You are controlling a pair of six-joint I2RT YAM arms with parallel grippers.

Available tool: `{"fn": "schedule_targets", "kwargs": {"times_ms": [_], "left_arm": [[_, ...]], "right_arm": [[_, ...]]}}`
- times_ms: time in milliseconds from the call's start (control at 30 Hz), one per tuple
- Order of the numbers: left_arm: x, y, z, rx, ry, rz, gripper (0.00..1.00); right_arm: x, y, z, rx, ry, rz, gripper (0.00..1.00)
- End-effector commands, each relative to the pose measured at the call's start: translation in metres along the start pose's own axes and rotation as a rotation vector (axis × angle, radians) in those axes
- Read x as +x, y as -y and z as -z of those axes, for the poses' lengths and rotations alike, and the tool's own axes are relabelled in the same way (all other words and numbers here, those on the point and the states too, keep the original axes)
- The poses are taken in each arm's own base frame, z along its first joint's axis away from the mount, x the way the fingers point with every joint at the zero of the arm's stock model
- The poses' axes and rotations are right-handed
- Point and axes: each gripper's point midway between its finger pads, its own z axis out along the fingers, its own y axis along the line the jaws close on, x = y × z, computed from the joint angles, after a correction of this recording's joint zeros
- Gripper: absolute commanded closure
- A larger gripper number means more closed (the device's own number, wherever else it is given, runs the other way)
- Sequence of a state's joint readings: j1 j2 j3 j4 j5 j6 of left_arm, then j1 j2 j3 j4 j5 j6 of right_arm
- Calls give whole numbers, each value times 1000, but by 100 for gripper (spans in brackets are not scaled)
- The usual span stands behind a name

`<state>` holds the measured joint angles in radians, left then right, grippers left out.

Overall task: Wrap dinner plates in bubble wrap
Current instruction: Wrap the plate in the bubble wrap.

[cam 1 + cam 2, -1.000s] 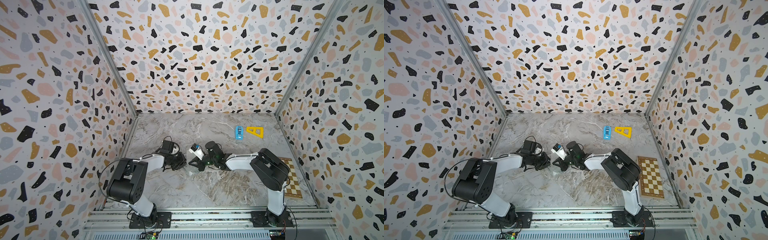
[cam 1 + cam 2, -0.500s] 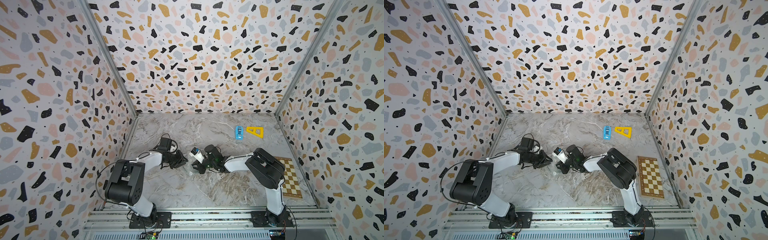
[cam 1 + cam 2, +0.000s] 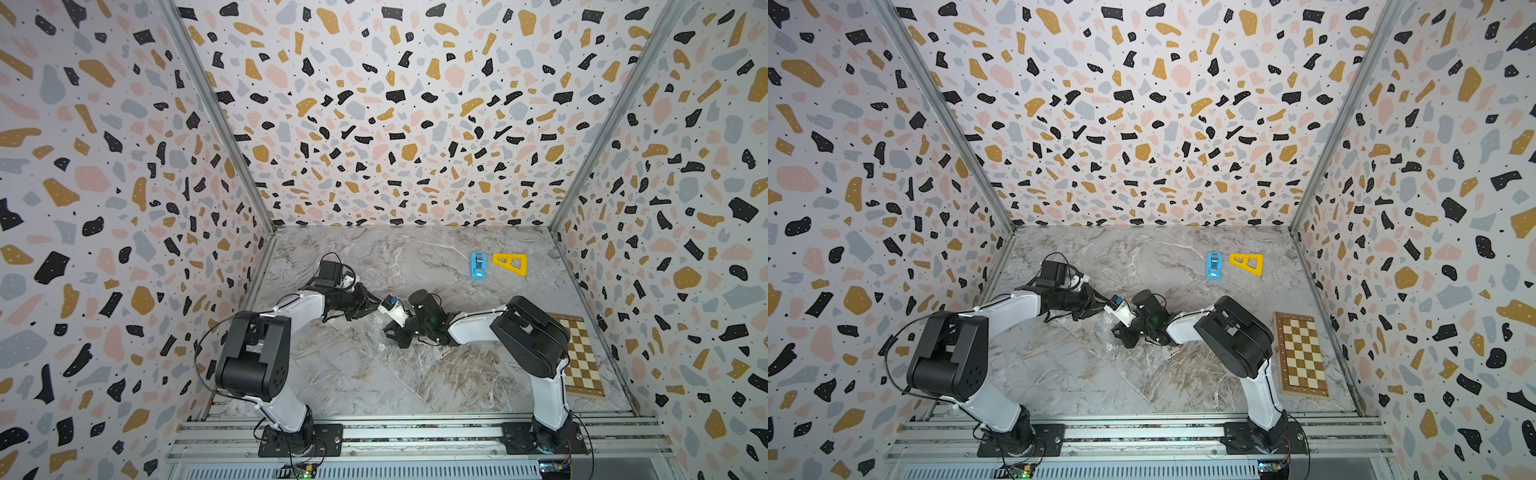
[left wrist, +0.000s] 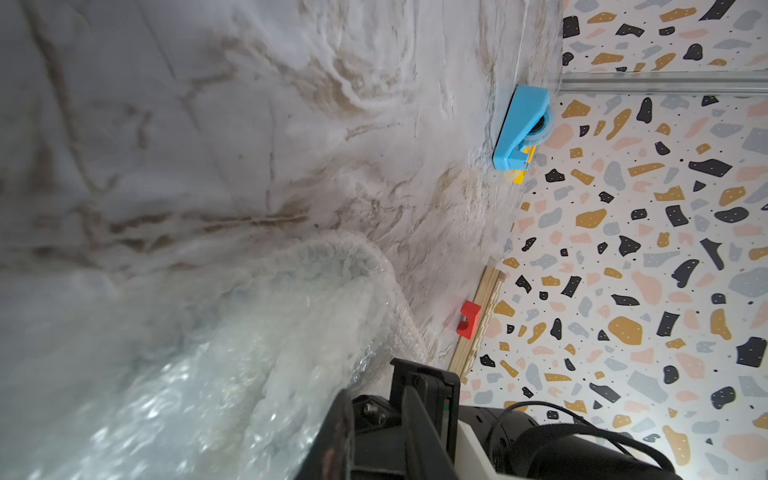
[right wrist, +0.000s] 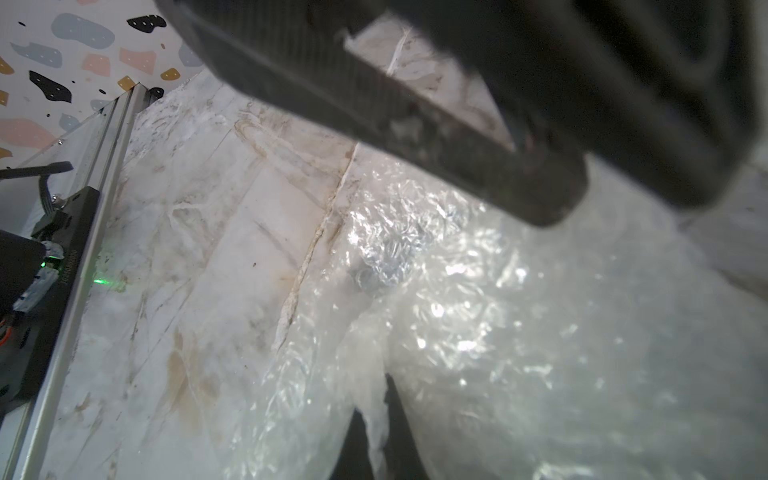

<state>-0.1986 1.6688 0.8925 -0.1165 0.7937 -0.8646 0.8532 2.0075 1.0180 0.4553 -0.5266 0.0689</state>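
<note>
The bubble wrap [image 3: 375, 328] was only faintly seen in both top views (a glossy patch, little more), lying on the bench [image 3: 374, 382] mid-scene between the two grippers. It was shown up close as a rounded hump in the left wrist view [image 4: 216, 345] and as shiny folds in the right wrist view [image 5: 498, 332]. The dinner plate could not be made out in any view. A red block [image 4: 468, 319] beside the chessboard [image 4: 478, 316] was caught by the left wrist view only.

The jaws of the right gripper [image 3: 395, 334] were closed on a fold of the wrap, with film pinched between the dark fingers [image 5: 399, 424]. The left gripper [image 3: 371, 304] was set at the wrap's far edge. Its jaw width and any contact could not be told.

The upper part of the right wrist view was blocked by a dark blurred bar [image 5: 415, 124]. A blue tape dispenser [image 3: 478, 265] and a yellow triangle [image 3: 510, 264] were left near the back wall, well apart from the wrap.
</note>
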Motion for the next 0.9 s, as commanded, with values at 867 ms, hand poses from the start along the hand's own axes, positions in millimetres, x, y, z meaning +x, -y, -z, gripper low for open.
{"fn": "schedule_targets", "kwargs": {"times_ms": [867], "left_arm": [[28, -86, -13, -254, -2, -58, 83]], "right_arm": [[-44, -24, 43, -112, 51, -224, 80]]}}
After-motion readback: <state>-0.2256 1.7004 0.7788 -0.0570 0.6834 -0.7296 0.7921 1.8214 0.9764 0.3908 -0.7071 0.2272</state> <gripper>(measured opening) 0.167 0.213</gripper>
